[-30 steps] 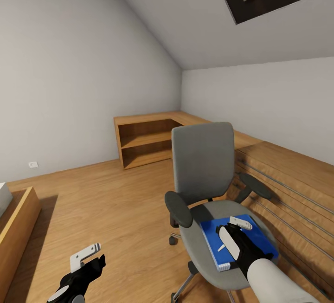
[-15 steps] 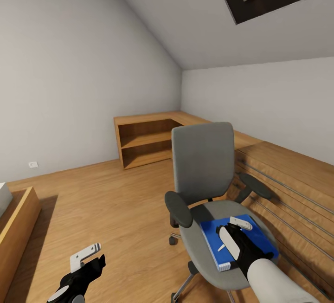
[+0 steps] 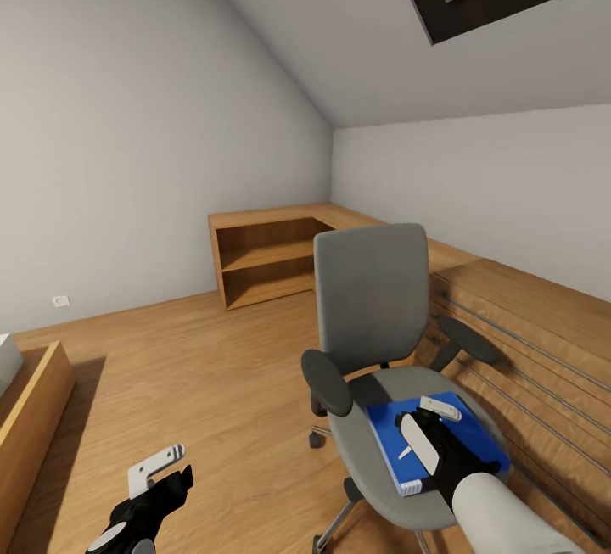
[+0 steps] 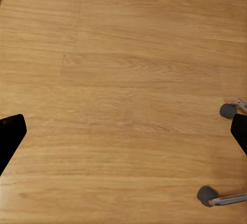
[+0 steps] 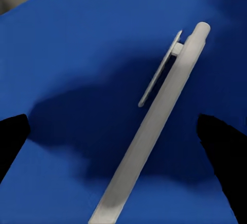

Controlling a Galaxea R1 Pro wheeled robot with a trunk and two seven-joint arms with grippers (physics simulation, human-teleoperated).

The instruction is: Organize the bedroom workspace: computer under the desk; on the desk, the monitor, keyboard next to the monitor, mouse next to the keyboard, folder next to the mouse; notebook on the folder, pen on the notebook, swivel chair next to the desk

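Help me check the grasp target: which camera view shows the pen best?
The right wrist view: the white pen lies close up on the blue folder, clip visible, between the open right gripper's fingertips. The head view shows it as a small white sliver beside that gripper. The left wrist view faces wooden floor.

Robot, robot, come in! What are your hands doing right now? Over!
Right tool open, straddling the pen on the folder. Folder on the swivel chair. Left tool open, empty, over floor. Nothing blocking.
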